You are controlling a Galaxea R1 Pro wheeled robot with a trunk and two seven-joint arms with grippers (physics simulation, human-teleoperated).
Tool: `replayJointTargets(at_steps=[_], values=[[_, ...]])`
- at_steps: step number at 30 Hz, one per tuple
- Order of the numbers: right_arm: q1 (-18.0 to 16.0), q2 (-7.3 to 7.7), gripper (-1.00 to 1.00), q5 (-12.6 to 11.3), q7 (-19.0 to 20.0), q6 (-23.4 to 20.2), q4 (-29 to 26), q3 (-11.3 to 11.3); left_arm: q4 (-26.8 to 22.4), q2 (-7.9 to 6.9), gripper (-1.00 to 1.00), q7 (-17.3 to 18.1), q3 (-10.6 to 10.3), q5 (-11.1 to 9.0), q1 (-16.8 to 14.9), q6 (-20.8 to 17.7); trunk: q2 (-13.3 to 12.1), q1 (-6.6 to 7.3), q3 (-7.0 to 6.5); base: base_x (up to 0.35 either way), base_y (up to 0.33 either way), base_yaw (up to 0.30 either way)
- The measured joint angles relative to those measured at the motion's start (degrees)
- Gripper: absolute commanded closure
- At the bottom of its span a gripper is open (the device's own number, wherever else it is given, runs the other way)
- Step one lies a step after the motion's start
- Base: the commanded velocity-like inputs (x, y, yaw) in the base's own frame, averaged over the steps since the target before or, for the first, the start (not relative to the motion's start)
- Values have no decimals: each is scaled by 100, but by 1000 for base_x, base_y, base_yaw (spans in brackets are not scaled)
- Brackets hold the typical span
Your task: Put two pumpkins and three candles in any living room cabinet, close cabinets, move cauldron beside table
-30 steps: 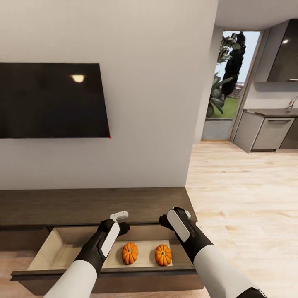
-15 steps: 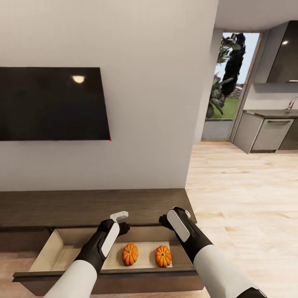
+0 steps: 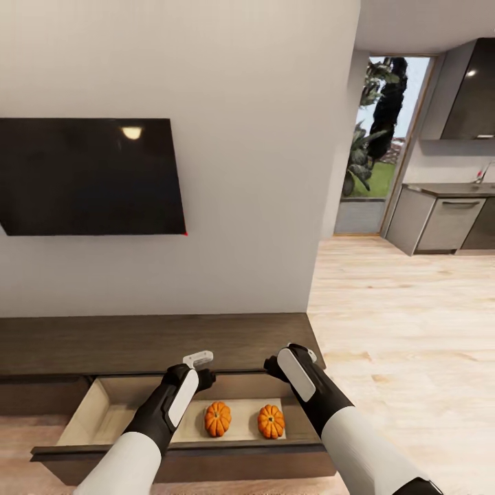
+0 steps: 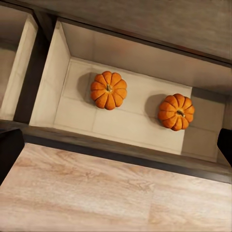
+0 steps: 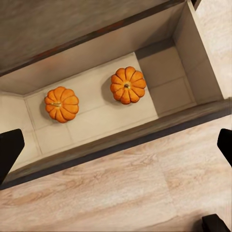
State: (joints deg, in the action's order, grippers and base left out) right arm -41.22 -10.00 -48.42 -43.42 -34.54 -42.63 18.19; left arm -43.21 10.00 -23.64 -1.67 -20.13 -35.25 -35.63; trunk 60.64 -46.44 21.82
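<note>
Pumpkins (image 3: pixel 244 419) apparently below both end effectors, apart.

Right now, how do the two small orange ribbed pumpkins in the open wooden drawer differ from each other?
The left pumpkin lies nearer the middle of the open drawer; the right pumpkin lies nearer its right end wall. In the left wrist view, the left pumpkin shows its stem more centrally than the right pumpkin. Both are orange, ribbed, similar in size, sit on the drawer's pale floor, and do not touch.
</note>
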Motion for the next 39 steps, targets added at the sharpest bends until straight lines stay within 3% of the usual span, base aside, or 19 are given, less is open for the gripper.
replayJointTargets(at_steps=[21, 28, 39], values=[[0, 0, -100, 0, 0, 8, -13, 0, -1, 0, -100, 7, 0, 0, 0, -5, -842, 461, -377, -2, 0, 0], [0, 0, -100, 0, 0, 8, -18, -8, -2, 0, -100, 9, 7, 0, 0, -5, -1123, 615, -503, -198, 44, 0], [0, 0, -100, 0, 0, 5, -26, -11, -3, 0, -100, 38, 9, 0, 0, -5, -1125, 616, -503, -44, 8, 0]])
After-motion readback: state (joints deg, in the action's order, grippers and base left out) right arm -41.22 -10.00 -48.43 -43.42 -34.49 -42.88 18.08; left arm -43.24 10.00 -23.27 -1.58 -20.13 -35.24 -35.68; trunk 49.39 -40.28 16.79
